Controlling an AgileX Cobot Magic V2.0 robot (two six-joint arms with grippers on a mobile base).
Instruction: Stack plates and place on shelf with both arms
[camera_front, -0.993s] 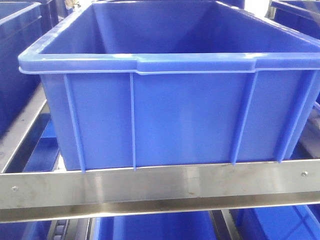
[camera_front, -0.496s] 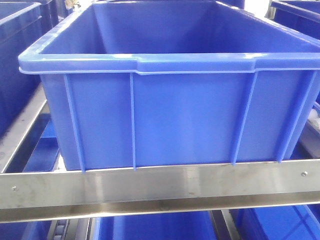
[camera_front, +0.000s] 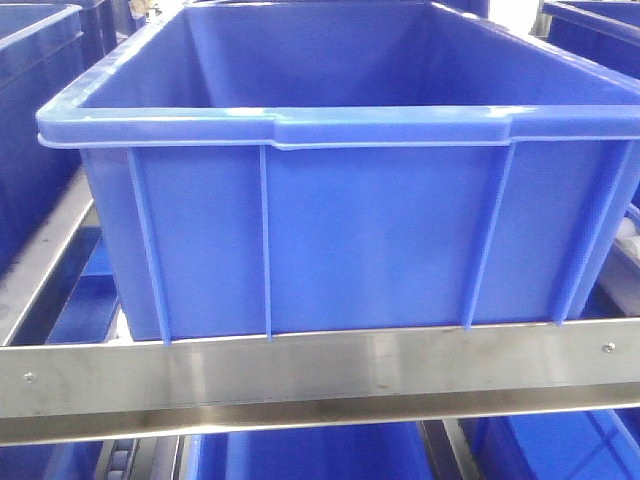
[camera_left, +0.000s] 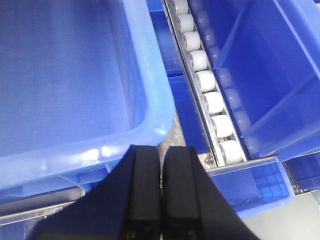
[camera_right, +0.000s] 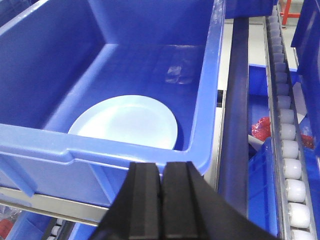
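Probably a warehouse: blue crates (camera_front: 350, 190) on steel roller racks (camera_left: 210, 95).

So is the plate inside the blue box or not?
Inside. In the right wrist view the plate lies flat on the floor of the blue crate, near its front wall.

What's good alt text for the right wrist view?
A pale plate lies flat on the floor of a blue crate, seen from above past the right gripper, whose black fingers are shut and empty. Beside the crate, a track of white rollers runs along the steel shelf rail.
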